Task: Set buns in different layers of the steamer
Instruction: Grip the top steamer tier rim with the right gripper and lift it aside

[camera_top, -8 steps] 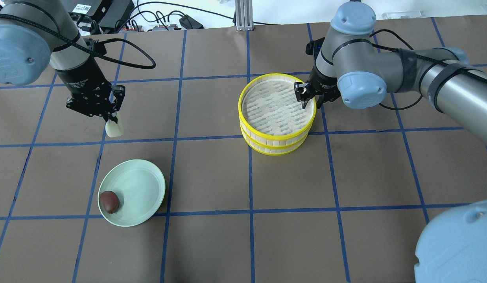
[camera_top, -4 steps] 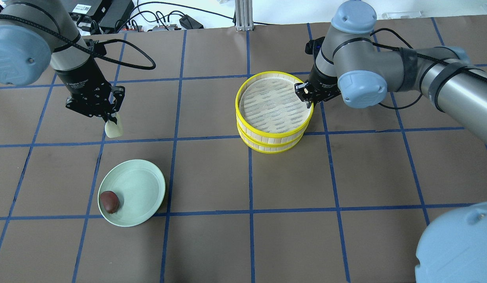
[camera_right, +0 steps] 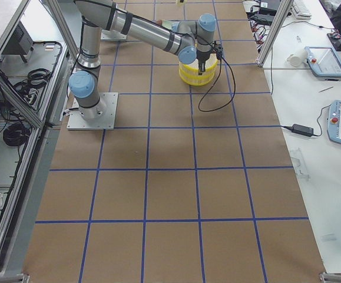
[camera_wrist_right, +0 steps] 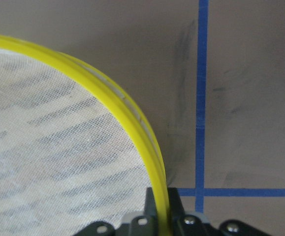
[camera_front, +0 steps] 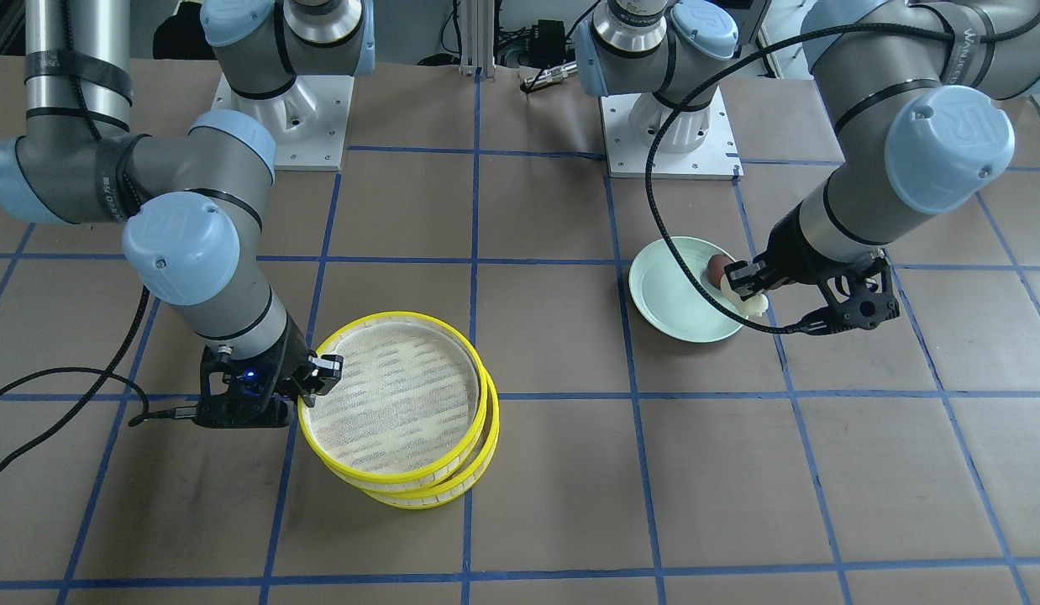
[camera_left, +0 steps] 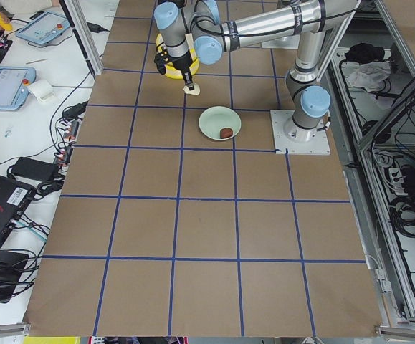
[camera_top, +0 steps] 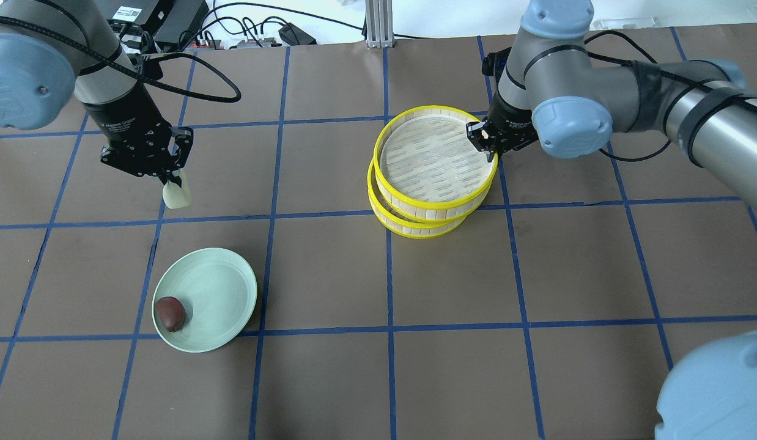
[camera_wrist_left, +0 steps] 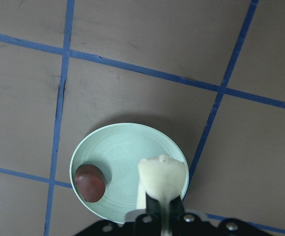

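My left gripper (camera_top: 172, 181) is shut on the cream-white bun (camera_top: 176, 195) and holds it above the table, beyond the plate; the bun also shows in the left wrist view (camera_wrist_left: 162, 173) and the front view (camera_front: 750, 303). The reddish-brown bun (camera_top: 170, 313) lies on the pale green plate (camera_top: 219, 287). My right gripper (camera_top: 490, 144) is shut on the yellow rim of the top steamer tray (camera_top: 433, 156). That tray is raised and tilted, sitting askew over the lower tray (camera_top: 415, 231). The pinched rim (camera_wrist_right: 132, 123) shows in the right wrist view. Both trays are empty.
The brown table has blue tape grid lines. Cables and black boxes (camera_top: 164, 18) lie at the far edge, behind the left arm. The right arm's cable (camera_front: 58, 395) hangs in a loop beside the gripper.
My right gripper has lifted the top tray by its rim and shifted it slightly right, off-centre over the lower tray. The left gripper with the cream bun has barely moved.
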Available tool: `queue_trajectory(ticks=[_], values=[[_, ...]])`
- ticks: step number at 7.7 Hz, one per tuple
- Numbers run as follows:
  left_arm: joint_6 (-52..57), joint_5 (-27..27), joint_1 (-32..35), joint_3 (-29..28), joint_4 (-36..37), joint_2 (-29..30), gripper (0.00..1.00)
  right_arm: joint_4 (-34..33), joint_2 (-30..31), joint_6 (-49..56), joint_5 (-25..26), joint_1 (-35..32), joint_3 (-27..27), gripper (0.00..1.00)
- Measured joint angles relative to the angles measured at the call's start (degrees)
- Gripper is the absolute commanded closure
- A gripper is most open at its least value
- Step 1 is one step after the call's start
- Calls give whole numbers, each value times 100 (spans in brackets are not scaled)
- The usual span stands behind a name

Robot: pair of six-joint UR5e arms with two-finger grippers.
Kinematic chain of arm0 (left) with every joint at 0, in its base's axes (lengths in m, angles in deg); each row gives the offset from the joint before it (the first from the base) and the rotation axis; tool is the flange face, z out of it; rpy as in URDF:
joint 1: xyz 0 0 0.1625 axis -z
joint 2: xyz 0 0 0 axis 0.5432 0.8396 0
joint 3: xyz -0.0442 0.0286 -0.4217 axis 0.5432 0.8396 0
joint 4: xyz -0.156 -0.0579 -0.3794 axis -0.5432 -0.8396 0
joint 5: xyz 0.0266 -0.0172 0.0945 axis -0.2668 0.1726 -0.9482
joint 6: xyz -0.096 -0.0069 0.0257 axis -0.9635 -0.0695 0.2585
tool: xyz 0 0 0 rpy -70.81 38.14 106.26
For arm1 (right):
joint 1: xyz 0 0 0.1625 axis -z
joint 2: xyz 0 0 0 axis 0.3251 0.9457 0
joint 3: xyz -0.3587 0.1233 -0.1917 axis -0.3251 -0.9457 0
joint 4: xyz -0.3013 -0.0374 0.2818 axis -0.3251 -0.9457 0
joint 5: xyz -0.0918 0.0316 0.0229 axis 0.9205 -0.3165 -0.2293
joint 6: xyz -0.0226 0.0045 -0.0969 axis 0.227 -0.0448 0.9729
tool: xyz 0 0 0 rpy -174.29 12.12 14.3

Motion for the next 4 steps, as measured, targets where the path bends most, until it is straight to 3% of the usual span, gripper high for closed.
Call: queue_trajectory(ticks=[4], values=[[-273, 96, 627, -17, 733, 14, 100, 982, 332, 718, 47, 588, -467, 100]])
